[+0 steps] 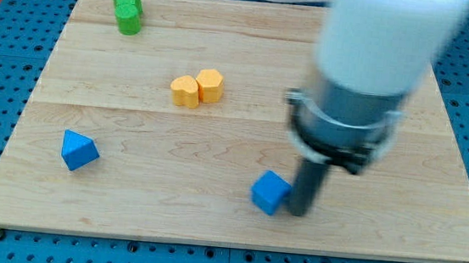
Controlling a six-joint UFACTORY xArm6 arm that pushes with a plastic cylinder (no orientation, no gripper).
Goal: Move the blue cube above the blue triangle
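Tip (296, 210) touching small blue cube (270, 192) at its view-right side on wooden bench (244, 124); small blue triangle (78, 150) well apart toward view's left. No fingers fitted.

Blue cube (270, 192) near the board's bottom edge, well right of the blue triangle (78, 149).

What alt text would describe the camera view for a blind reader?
My tip sits just right of the blue cube near the wooden board's bottom edge. The blue triangle lies far left; two yellow blocks and green blocks lie higher.
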